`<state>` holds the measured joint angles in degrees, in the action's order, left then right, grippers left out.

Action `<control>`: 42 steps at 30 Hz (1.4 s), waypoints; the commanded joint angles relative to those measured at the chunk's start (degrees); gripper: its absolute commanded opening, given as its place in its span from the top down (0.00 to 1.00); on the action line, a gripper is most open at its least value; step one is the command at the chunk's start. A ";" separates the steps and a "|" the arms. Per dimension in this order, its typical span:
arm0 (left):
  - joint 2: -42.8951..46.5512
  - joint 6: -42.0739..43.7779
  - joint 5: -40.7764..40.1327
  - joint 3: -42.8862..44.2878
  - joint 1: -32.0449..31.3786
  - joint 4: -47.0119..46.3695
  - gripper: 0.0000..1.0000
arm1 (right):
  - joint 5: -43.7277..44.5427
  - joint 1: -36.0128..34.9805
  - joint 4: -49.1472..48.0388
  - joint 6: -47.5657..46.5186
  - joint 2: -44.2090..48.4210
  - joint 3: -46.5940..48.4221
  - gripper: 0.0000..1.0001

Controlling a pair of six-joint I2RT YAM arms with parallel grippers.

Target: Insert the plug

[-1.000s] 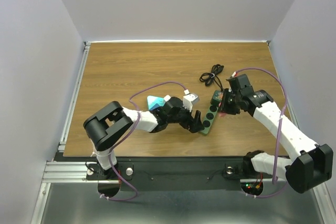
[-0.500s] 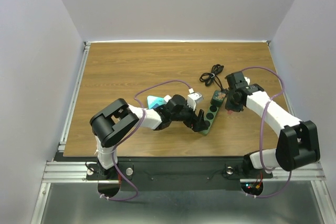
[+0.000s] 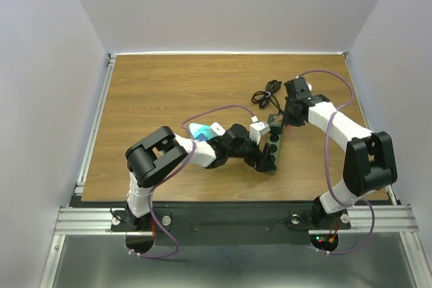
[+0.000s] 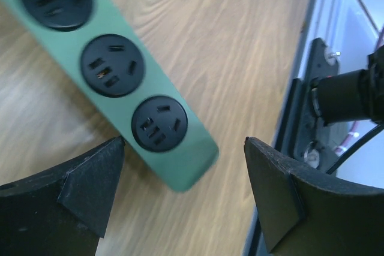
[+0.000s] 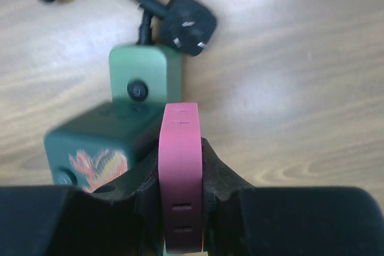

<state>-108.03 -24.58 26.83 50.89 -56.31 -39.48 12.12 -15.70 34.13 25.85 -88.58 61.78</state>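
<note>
I see my right hand [image 5: 180,175] clamped on the pink plug [image 5: 179,136] over the green power strip's [image 5: 146,67] switch end, while my left hand [image 4: 183,175], fingers wide apart, straddles its other end on the table [image 4: 240,40].

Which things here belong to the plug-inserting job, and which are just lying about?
Job in hand:
green power strip
pink plug

Lying about:
coiled black cord
black plug on its end
light blue object beside the left arm
</note>
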 commanded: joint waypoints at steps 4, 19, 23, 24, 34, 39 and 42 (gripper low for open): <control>-1.74 -3.54 2.70 5.18 -2.57 -5.51 0.09 | -4.03 0.15 -6.27 -2.11 -3.44 6.42 1.00; 14.23 1.89 -12.57 -0.96 4.44 9.06 0.09 | 5.28 0.24 2.68 -5.02 7.08 6.60 1.00; 23.45 4.80 -15.40 -2.11 9.28 14.69 0.09 | 1.96 0.24 6.65 -6.33 12.28 5.72 1.00; 24.52 5.15 -15.58 -2.03 10.16 15.48 0.09 | -0.67 0.24 7.35 -7.12 12.81 5.63 1.00; 30.50 6.82 -10.57 -1.76 18.95 18.04 0.08 | -18.53 -1.08 13.42 -11.09 14.31 -1.22 1.00; 32.62 6.82 -9.96 -2.99 21.07 18.13 0.08 | -19.24 -3.45 13.68 -9.06 12.99 -2.27 1.00; 33.06 7.35 -9.78 -3.43 22.03 18.48 0.08 | -17.75 -4.95 12.19 -7.66 12.64 -4.29 1.00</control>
<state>-77.43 -18.63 15.55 48.25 -35.14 -19.92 -5.13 -19.09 47.79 16.73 -75.90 58.92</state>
